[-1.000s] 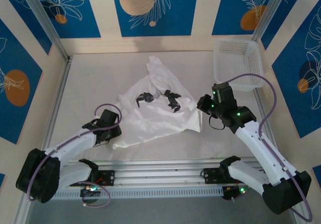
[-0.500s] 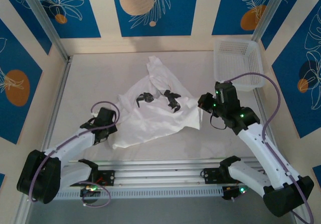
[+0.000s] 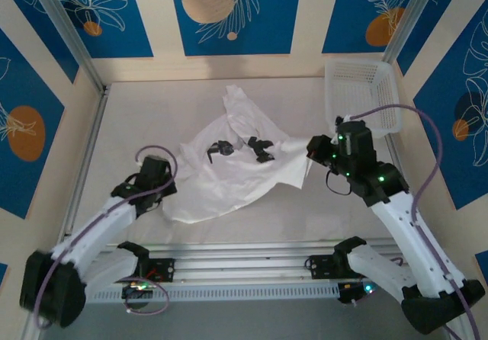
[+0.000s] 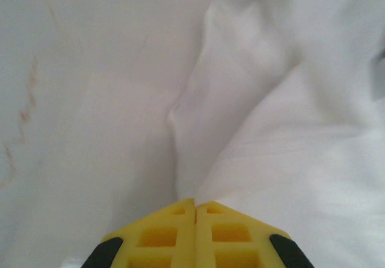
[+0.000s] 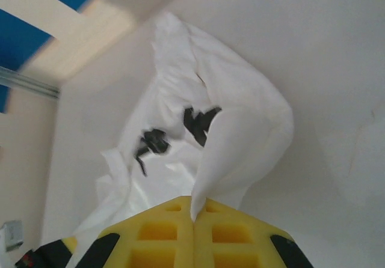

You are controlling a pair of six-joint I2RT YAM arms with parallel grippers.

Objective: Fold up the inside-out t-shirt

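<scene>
right wrist: right pincer (image 5: 194,207) tight on t-shirt (image 5: 243,127)

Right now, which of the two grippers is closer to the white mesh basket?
The right gripper, pinching the t-shirt at the edge beside the mesh basket; the left gripper grips the opposite edge, much farther away.

A white mesh basket (image 3: 362,85) sits in the far right corner of the pale tabletop (image 3: 152,119), enclosed by blue panels (image 3: 259,20) bearing orange circles and white leaf outlines
</scene>
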